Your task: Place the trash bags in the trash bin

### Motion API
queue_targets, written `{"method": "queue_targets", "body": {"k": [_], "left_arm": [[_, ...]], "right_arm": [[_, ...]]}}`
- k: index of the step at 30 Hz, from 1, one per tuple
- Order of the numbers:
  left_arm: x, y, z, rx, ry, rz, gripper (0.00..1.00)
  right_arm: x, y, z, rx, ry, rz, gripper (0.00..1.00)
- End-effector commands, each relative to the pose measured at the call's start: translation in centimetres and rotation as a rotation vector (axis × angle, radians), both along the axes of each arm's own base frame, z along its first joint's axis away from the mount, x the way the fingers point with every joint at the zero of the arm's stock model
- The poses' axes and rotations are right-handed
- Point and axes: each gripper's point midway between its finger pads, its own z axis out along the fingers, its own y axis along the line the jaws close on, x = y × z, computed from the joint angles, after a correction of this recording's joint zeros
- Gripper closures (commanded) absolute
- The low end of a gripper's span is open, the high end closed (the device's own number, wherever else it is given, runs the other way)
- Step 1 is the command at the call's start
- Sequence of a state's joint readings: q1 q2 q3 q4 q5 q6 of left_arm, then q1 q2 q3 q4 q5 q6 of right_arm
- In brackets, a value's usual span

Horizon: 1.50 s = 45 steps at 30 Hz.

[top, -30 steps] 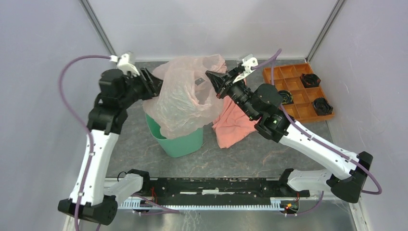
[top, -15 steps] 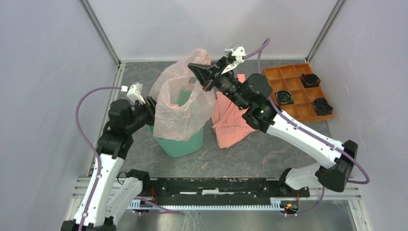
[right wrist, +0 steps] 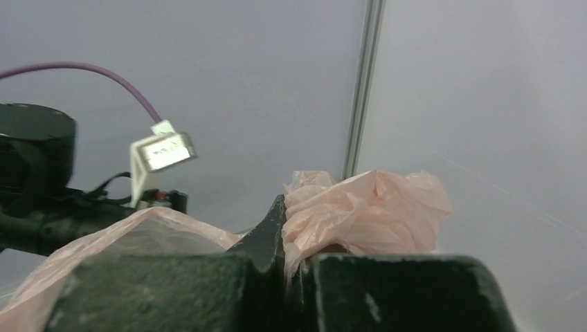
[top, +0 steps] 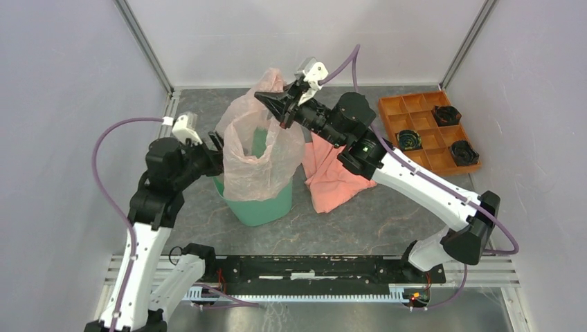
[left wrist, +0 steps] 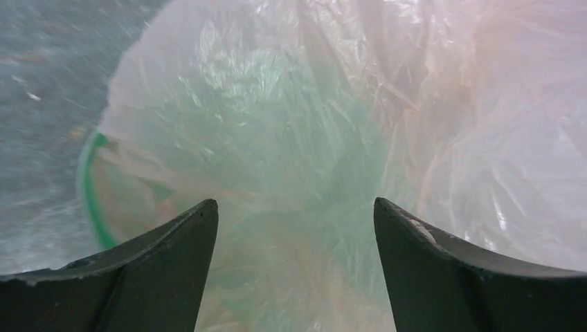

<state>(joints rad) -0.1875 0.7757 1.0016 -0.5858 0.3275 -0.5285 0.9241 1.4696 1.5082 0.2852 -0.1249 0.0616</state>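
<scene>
You see: bag (top: 259,159), thin crinkly translucent plastic, glossy; bin (top: 263,209), smooth matt plastic; cloth (top: 332,181), soft matt fabric; tray (top: 419,104), smooth wood; table (top: 360,223), mottled, stone-like, matt.

The thin, translucent pale pink trash bag (top: 257,155) hangs crinkled, mouth open, its lower part over the bin's opening. The mint-green trash bin (top: 263,209) stands upright on the tabletop (top: 346,221).

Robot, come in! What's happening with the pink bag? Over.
Right claw shut on pink bag. Left claw open beside it. Bag drapes over green bin, not fully in. Nothing blocking.
</scene>
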Motion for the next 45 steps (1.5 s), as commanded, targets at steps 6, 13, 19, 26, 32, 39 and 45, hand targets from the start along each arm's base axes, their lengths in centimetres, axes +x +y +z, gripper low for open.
{"method": "queue_targets", "body": {"k": [6,13,19,26,32,39,45], "left_arm": [[-4.2,6.5,6.1,0.178,-0.187,0.254,0.06],[-5.3,9.3,6.6,0.192,-0.197,0.410,0.07],[-4.6,7.5,7.2,0.122,-0.211,0.339,0.07],[-5.5,9.1,8.8,0.131,-0.269,0.416,0.08],[-7.9,12.6,9.0,0.135,-0.323,0.593,0.12],[-8.5,12.5,8.0,0.114,-0.320,0.593,0.13],[-8.1,11.5,6.8,0.096,-0.289,0.549,0.14]], "right_arm": [[-1.8,5.4,-1.5,-0.120,-0.080,0.061,0.99],[-2.7,6.9,-8.2,-0.288,-0.039,0.015,0.99],[-4.1,8.0,-14.0,-0.419,-0.002,0.068,0.99],[-2.9,10.1,-20.9,-0.639,0.108,0.022,0.99],[-1.9,10.7,-26.4,-0.794,0.196,-0.047,0.99],[-0.8,10.9,-32.4,-0.944,0.250,-0.086,1.00],[-0.1,11.5,-34.8,-0.997,0.255,-0.104,1.00]]}}
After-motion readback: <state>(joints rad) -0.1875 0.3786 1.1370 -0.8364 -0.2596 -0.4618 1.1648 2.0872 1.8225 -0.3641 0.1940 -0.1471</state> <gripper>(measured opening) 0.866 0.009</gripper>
